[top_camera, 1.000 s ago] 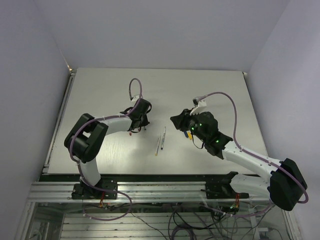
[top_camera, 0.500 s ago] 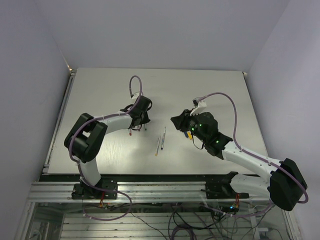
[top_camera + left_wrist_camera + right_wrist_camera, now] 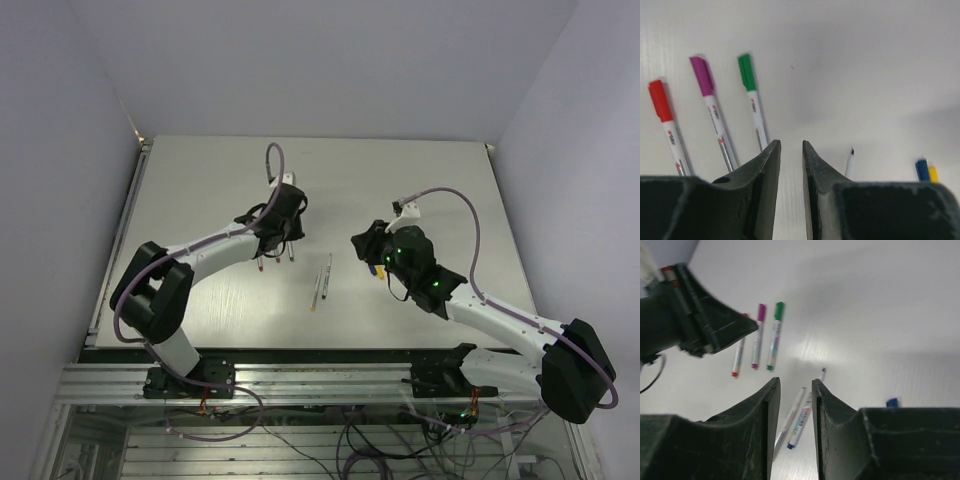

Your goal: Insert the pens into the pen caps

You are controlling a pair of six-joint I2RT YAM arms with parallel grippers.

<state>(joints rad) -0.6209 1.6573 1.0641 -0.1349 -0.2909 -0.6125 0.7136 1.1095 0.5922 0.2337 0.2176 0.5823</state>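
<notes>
Three capped pens lie side by side: red (image 3: 661, 102), magenta (image 3: 703, 77) and green (image 3: 746, 74). In the top view they (image 3: 278, 260) lie just below my left gripper (image 3: 277, 240). My left gripper (image 3: 791, 143) hovers over bare table beside the green pen, jaws a narrow gap apart and empty. Two uncapped pens (image 3: 321, 283) lie mid-table; in the right wrist view they (image 3: 801, 416) show between my right gripper's (image 3: 796, 381) open, empty jaws. A blue cap (image 3: 921, 169) and a yellow cap (image 3: 933, 173) lie together near my right gripper (image 3: 362, 243).
The grey table (image 3: 440, 190) is walled on the left, back and right. My left gripper's body (image 3: 695, 325) covers the red pen's cap end in the right wrist view. A purple cable (image 3: 455, 205) loops over the right arm.
My left gripper has risen above the three capped pens. My right gripper has shifted slightly right. The pens and caps have not moved.
</notes>
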